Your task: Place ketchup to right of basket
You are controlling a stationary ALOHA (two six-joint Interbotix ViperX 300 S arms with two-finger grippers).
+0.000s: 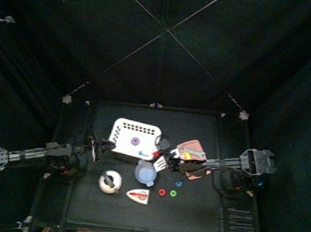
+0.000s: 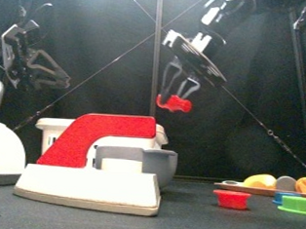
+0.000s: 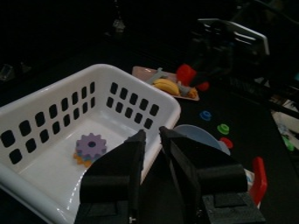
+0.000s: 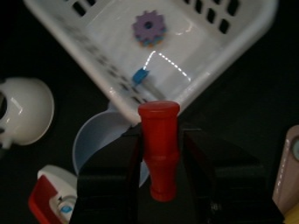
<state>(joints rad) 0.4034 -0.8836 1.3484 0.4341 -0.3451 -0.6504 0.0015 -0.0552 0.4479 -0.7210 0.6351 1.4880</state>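
Right claw (image 4: 160, 166) up in the air, clamped on the ketchup (image 4: 159, 144), a smooth red plastic bottle with a squared cap end, pinned lengthwise between the two black jaws. From the front the red piece (image 2: 177, 103) hangs at the claw's tip, well clear of the bench (image 2: 188, 226).

Just beyond that claw sits the basket (image 4: 117, 61), white moulded plastic, rectangular, walls pierced by rows of rounded slots. On its floor lies a purple gear-shaped piece (image 4: 149, 25) with blunt teeth, and a small blue item (image 4: 140, 76) rests near the wall closest to the claw. In front of the basket lies a pale blue bowl (image 4: 105, 144), smooth and rounded. Off to one side, a white teapot (image 4: 26, 107).

Left claw (image 3: 152, 144) hovers beside the basket's near corner (image 3: 93, 131), jaws close together with only a slim gap, nothing between them. Past it, small coloured rings (image 3: 205, 115) lie scattered on the dark bench.

From above, the basket (image 1: 137, 137) lies between the two claws, the ketchup at the right claw beside its right edge.
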